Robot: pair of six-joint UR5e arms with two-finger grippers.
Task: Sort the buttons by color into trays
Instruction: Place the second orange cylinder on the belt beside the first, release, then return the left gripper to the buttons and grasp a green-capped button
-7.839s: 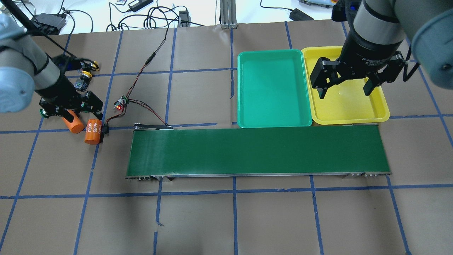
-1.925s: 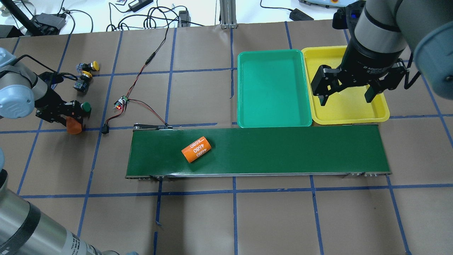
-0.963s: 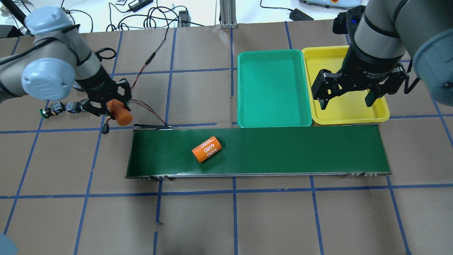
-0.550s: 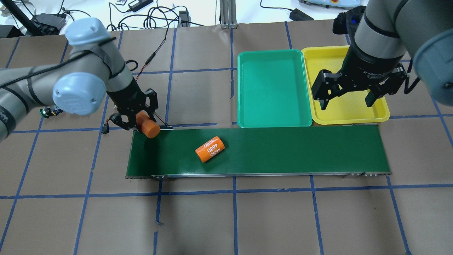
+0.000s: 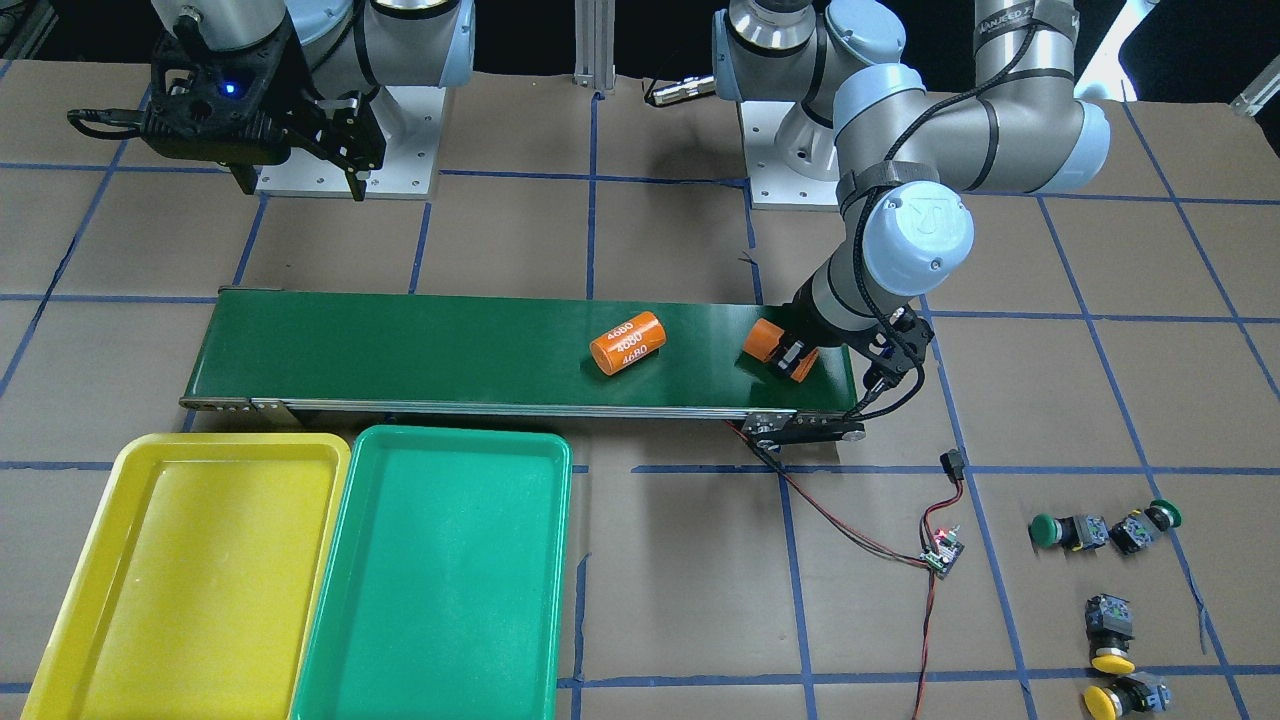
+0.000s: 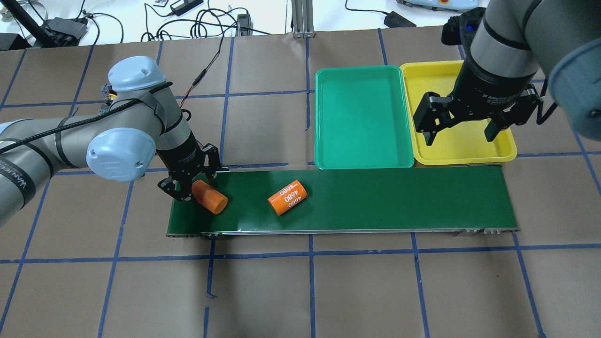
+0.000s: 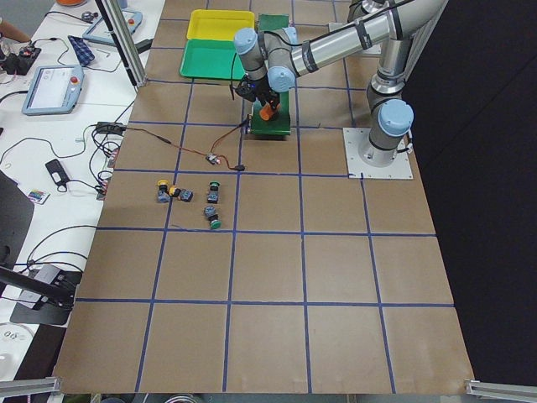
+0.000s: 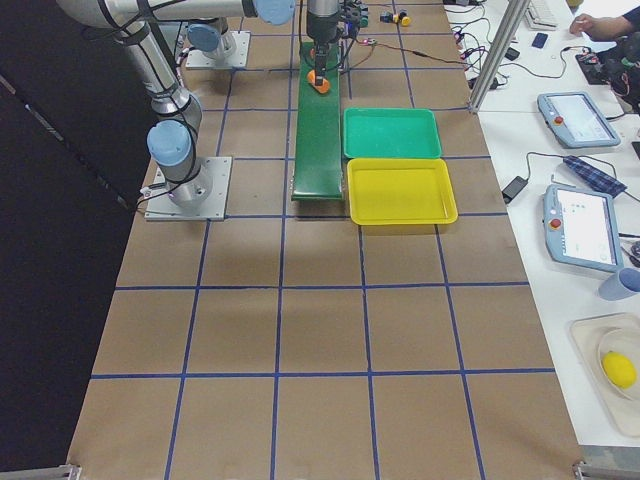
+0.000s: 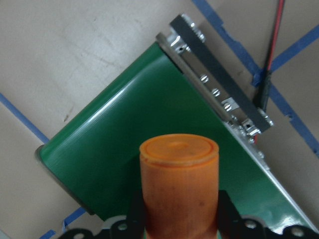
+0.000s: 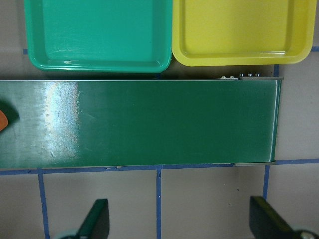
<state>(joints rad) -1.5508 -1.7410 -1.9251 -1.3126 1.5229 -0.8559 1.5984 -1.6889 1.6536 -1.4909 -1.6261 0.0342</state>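
In the front-facing view your buttons [image 5: 1047,531] lie at the operator-side edge of the table [image 5: 680,620], robot's left end, well apart from the left gripper [image 5: 790,358], clamped on an orange cylinder [image 5: 765,342] over the conveyor belt [image 5: 400,340]. Overhead, the right gripper [image 6: 459,135] hangs spread, high by the belt's other end, farther off.

Front-facing: across the brown paper-covered counter [image 5: 650,600], facing the robot [image 5: 905,235], steeply down, mid-range.
Overhead: behind the robot, looking forward and down.
Side views: high and far, one from each counter end.
Left wrist: close above a plain orange cylinder [image 9: 178,189].
Right wrist: straight down over the shallow yellow plastic tray [image 10: 239,30] and the shallow green plastic tray [image 10: 94,30].
Shared: long dark-green conveyor belt [image 5: 400,345], in all six.
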